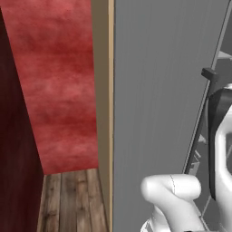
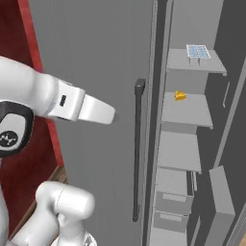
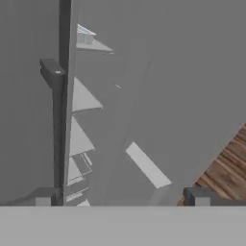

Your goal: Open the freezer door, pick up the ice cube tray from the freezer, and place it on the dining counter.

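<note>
Freezer door stands ajar, and the gripper hangs spread and empty. Ice cube tray sits high and ahead on the top shelf, so I'd swing wide of the door edge and enter level.

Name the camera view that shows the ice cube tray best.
The right base view: the ice cube tray lies in plain sight on the freezer's top shelf. The hand view catches a pale sliver of it.
</note>
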### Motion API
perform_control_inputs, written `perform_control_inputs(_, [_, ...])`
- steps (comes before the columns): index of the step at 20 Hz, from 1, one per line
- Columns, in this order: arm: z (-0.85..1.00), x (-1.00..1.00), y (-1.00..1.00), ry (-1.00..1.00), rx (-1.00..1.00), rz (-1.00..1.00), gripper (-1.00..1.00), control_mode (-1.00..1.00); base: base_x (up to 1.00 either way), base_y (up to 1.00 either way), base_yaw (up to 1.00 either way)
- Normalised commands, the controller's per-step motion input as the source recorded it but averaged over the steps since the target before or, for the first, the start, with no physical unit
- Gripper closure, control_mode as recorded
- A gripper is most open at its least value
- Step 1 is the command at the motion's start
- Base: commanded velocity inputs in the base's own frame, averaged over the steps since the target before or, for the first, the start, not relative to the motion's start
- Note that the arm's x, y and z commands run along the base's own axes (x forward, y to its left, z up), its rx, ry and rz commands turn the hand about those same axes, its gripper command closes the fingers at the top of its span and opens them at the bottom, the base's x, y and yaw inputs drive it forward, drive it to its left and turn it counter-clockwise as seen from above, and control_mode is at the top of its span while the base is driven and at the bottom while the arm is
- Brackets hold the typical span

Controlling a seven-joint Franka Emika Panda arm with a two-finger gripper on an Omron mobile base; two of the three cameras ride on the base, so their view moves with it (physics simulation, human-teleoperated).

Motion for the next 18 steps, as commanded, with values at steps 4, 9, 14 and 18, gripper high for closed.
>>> perform_control_inputs(4, [0.0, -0.14, 0.7, 0.16, 0.23, 0.34, -1.0, -1.0, 0.0, 0.0, 0.0])
perform_control_inputs(9, [-0.05, -0.15, 0.69, 0.17, 0.2, 0.32, -1.0, -1.0, 0.0, 0.0, 0.0])
perform_control_inputs(14, [-0.17, -0.04, 0.75, 0.12, 0.14, 0.26, -1.0, -1.0, 0.0, 0.0, 0.0])
perform_control_inputs(18, [-0.26, 0.0, 0.28, 0.02, 0.08, 0.2, -1.0, -1.0, 0.0, 0.0, 0.0])
